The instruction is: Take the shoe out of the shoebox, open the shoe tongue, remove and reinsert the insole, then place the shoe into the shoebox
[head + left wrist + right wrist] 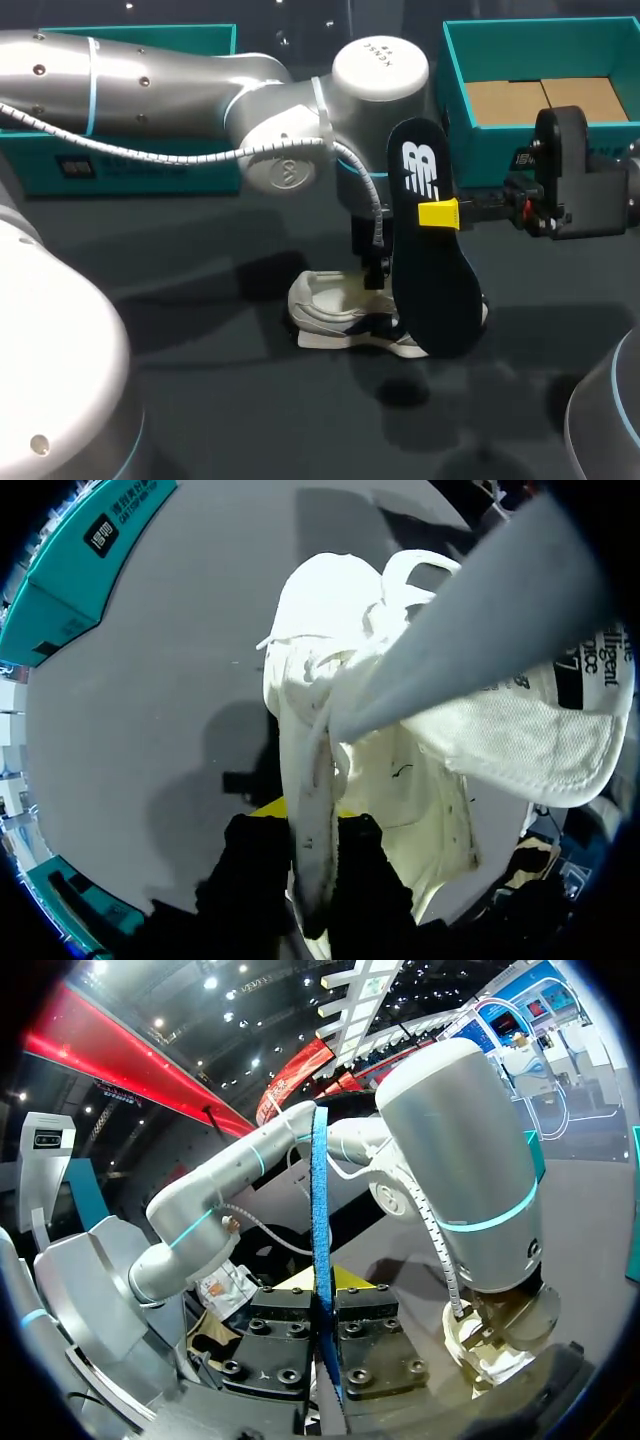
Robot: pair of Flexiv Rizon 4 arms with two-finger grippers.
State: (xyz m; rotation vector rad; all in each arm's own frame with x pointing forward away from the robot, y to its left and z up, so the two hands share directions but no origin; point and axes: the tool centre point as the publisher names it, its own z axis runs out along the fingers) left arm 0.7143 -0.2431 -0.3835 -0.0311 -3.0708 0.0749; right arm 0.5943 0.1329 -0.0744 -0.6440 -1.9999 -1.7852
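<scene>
While left gripper [312, 832] pinches the shoe [330, 610] by its side wall | right gripper [441, 213] clamps the insole [436, 290], upright

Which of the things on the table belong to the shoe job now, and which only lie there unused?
In use:
shoe, pinched by left gripper
insole, held upright by right gripper
shoebox, open, back right

Idle:
second teal box, back left

One end of shoe [325, 318] (behind insole [435, 280]) hidden.
</scene>
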